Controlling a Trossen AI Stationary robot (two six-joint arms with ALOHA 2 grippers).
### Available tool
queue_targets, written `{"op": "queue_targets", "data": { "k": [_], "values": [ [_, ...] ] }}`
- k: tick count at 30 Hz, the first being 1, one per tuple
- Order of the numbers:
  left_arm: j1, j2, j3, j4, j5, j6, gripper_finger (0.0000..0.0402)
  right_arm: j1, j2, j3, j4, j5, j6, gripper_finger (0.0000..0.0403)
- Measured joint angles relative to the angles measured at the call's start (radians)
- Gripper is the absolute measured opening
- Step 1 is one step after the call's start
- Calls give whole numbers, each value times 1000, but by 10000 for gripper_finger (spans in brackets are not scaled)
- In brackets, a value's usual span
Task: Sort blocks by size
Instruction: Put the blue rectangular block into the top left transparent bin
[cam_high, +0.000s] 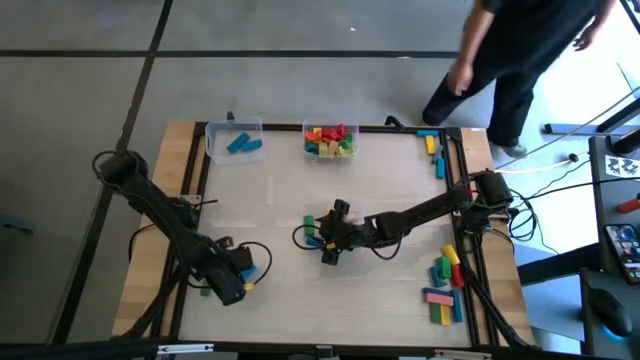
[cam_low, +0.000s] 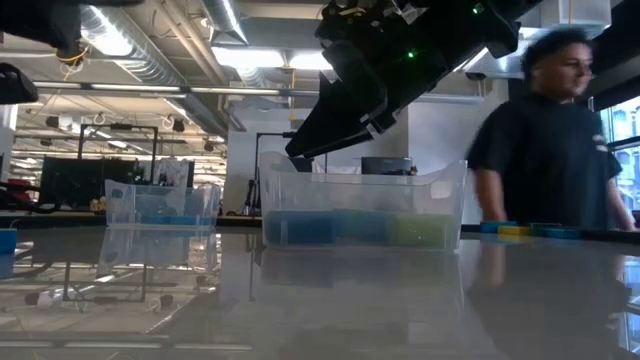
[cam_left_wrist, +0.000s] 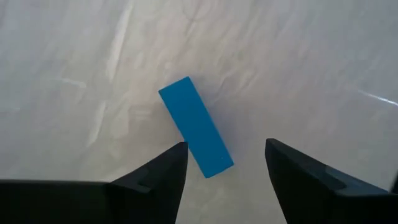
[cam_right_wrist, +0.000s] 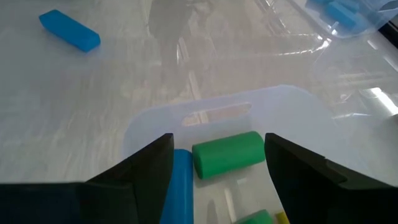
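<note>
Lying flat on the worktop (cam_left_wrist: 74, 74), a long blue block (cam_left_wrist: 196, 126) sits between the left hand's (cam_left_wrist: 225, 155) wide-spread fingers, lower centre of frame.

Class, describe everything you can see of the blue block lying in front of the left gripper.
The blue block is a plain rectangular bar, smooth and matte like painted wood or plastic, solid sky blue. It lies flat on the pale table, angled diagonally, one end reaching between the open fingers of the left gripper. Neither finger appears to touch it; nothing else is beside it.
</note>
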Motion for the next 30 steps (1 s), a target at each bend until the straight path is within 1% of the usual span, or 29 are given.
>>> {"op": "queue_targets", "data": {
  "k": [6, 9, 13, 24, 30],
  "values": [
    [0, 59, 0, -1, -2, 24, 209, 0, 0, 0, -3, 0, 0, 248],
    [0, 85, 0, -22, -33, 26, 209, 0, 0, 0, -19, 0, 8, 248],
    [1, 117, 0, -55, -55, -13, 210, 0, 0, 0, -24, 0, 19, 248],
    [2, 173, -2, 0, -56, -119, 210, 0, 0, 0, -24, 0, 24, 248],
    [1, 192, -47, 16, -58, -167, 210, 0, 0, 0, -27, 0, 26, 248]
  ]
}}
